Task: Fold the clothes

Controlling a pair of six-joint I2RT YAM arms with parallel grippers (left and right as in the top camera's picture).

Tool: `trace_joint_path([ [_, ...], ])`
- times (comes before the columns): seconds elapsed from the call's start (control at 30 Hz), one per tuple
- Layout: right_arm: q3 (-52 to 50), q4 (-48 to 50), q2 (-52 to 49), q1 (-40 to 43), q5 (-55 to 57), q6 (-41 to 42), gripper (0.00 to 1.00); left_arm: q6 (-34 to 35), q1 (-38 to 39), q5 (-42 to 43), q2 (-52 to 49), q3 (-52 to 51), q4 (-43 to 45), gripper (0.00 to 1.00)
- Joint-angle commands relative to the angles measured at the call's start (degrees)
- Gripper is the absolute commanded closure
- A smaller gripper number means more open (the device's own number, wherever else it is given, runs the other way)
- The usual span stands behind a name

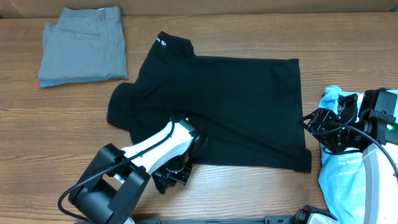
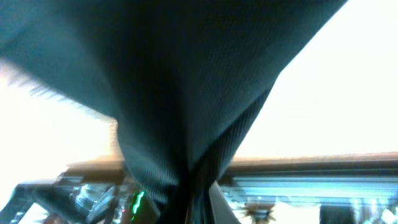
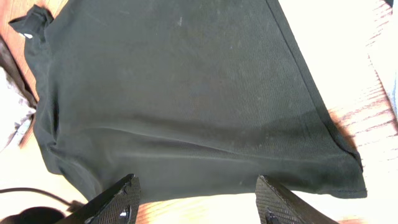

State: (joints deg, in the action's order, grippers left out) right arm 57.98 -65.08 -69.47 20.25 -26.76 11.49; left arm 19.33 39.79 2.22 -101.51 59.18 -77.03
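The black shirt (image 1: 230, 106) lies spread flat on the wooden table (image 1: 56, 124), its collar with a small white logo (image 1: 163, 42) at the far left. At the shirt's near left edge, my left gripper (image 1: 180, 163) is shut on a pinch of its black fabric. In the left wrist view that fabric (image 2: 186, 93) fans out from the jaws (image 2: 199, 205) and fills most of the picture. My right gripper (image 1: 314, 121) hovers open by the shirt's right hem. The right wrist view shows its fingertips (image 3: 127, 186) wide apart over the hem (image 3: 249, 168), holding nothing.
A folded grey garment (image 1: 84, 43) lies at the far left corner. A light blue printed tee (image 1: 339, 174) is bunched at the right, under my right arm. The left arm's base (image 1: 106, 190) stands at the near edge.
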Motion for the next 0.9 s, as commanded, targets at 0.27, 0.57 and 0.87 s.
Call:
trace_joint_path([
  [0.27,1.6,0.7,0.6,0.1,-0.3,-1.1,0.37,-4.6,-4.6,-28.4,0.4,25.0,-6.8,0.91],
  [0.57,1.6,0.5,0.6,0.1,-0.3,-1.1,0.37,-10.8,-13.3,-19.5,0.2,22.8,9.9,0.77],
  [0.87,1.6,0.3,0.6,0.1,-0.3,-1.3,0.37,-10.8,-14.3,-6.7,0.2,22.6,4.2,0.67],
])
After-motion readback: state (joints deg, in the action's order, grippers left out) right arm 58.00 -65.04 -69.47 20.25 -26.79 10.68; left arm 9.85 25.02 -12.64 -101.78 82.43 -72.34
